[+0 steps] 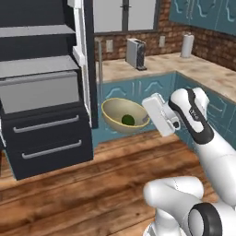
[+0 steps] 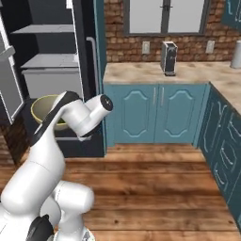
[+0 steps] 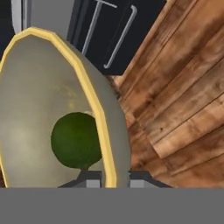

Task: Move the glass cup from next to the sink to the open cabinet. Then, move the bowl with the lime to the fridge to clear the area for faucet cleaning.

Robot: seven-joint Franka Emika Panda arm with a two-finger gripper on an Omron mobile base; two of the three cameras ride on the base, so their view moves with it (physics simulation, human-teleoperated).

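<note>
— What's biggest ahead?
— The open fridge [image 1: 41, 92], shelves above, two dark drawers below; right of it a tan surface [image 1: 184, 67] carrying a coffee machine.
— And the bowl [image 1: 120, 115]?
— Held in the air in front of the fridge drawers, above the wood floor [image 1: 92, 184], tilted.
— The fingers [image 3: 109, 180]?
— Closed on its yellow rim, one each side.
— The lime [image 1: 128, 120]?
— Inside, low in the bowl.

A kitchen: open fridge [image 1: 41, 92], teal cabinets [image 2: 155, 113], stone counter [image 2: 188, 73], coffee machine.
</note>
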